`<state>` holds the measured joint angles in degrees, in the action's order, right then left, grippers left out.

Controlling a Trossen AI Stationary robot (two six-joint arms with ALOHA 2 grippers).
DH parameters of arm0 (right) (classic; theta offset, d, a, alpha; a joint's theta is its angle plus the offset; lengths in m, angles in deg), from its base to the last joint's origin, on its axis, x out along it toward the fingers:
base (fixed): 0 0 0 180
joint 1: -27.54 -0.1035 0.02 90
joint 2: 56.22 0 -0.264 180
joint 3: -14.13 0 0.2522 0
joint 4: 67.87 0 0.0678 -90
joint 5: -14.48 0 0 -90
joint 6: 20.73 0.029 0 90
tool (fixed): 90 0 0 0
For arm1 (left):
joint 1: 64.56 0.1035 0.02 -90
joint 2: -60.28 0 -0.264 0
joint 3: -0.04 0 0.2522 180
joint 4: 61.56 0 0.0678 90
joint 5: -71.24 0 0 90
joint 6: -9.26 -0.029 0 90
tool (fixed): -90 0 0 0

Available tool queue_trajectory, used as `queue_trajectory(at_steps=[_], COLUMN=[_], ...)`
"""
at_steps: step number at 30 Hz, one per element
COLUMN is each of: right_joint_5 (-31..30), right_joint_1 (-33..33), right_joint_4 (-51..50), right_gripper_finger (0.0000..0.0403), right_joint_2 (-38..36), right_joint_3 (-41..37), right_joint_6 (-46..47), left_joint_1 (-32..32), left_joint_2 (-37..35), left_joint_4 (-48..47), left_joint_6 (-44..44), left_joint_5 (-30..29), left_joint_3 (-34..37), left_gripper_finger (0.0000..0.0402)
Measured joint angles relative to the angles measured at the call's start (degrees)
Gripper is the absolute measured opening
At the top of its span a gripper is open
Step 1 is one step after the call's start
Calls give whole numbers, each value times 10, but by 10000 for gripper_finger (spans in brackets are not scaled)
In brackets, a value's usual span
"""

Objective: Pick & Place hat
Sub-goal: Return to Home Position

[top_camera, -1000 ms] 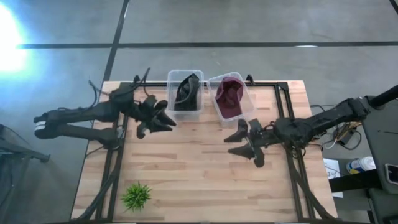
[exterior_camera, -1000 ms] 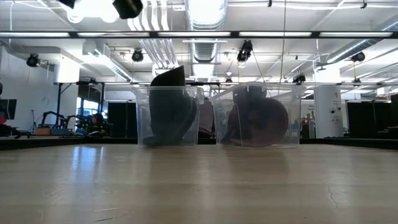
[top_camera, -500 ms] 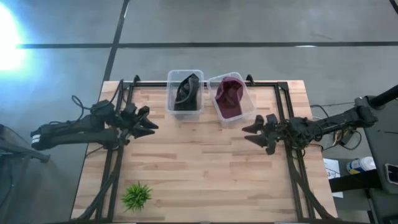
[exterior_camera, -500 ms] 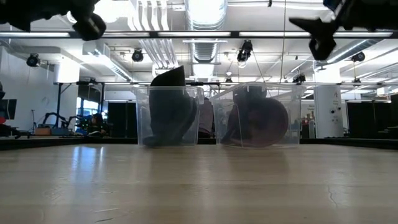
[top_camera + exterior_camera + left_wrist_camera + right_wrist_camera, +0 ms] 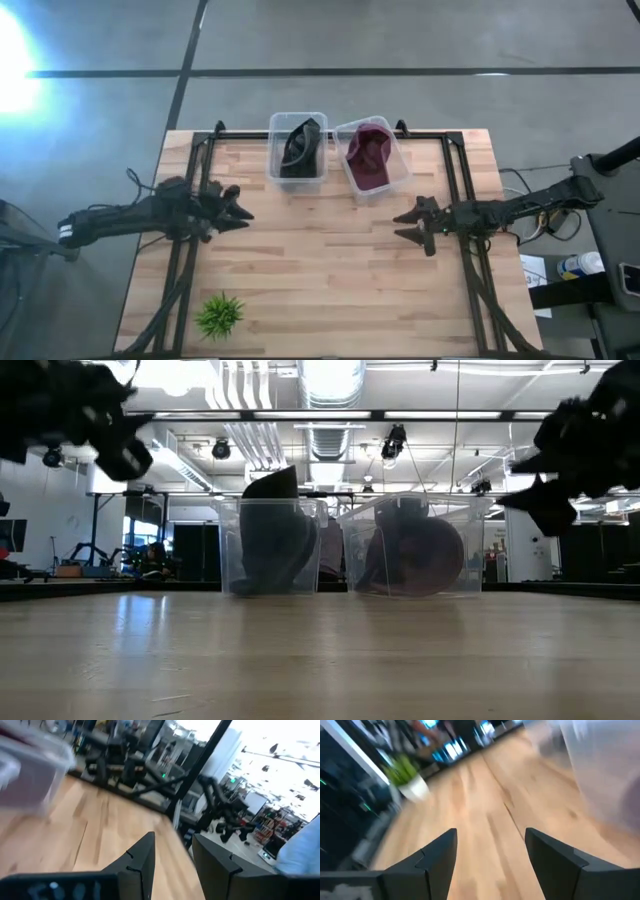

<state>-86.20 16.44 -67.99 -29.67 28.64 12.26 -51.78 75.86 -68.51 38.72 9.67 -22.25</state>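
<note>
Two clear bins stand at the table's far edge. The left bin (image 5: 297, 147) holds a black hat (image 5: 301, 146), whose peak sticks up above the rim in the low view (image 5: 272, 530). The right bin (image 5: 373, 158) holds a maroon hat (image 5: 369, 152), also seen in the low view (image 5: 415, 550). My left gripper (image 5: 243, 208) hovers open to the left of the bins, above the table's left part. My right gripper (image 5: 404, 223) hovers open nearer than the maroon hat's bin, toward the right. Both hang above the table, holding nothing.
A small green plant (image 5: 220, 315) stands near the table's near-left corner, and the right wrist view shows this plant (image 5: 410, 777) too. Black frame rails (image 5: 465, 200) run along the table's left and right sides. Bare wood (image 5: 320, 260) lies between the two grippers.
Both arms have drawn back from the bins, the left toward the table's left edge, the right toward its right edge. Both grippers have come down, dropping into the low view from above. The hats stay in their bins.
</note>
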Motion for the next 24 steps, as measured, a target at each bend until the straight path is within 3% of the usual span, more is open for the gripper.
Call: queue_trajectory(at_steps=[6,10,13,17,20,24], right_joint_5=[1,2,2,2,2,2], right_joint_1=[0,0,0,0,0,0], right_joint_4=[-118,-116,-118,-118,-117,-116], right_gripper_finger=[231,231,231,231,231,231], right_joint_2=[5,14,14,13,14,13], right_joint_3=[0,0,0,0,0,0], right_joint_6=[0,0,0,0,0,0], left_joint_1=[-4,-6,-6,-6,-8,-14], left_joint_2=[-8,-31,-75,-153,-155,-155], left_joint_4=[-14,-58,-63,-65,-62,-67], left_joint_6=[0,19,12,-112,-229,-261], left_joint_5=[0,22,-16,-28,-24,-49], left_joint_3=[81,66,67,68,69,70], left_gripper_finger=[124,124,124,124,124,124])
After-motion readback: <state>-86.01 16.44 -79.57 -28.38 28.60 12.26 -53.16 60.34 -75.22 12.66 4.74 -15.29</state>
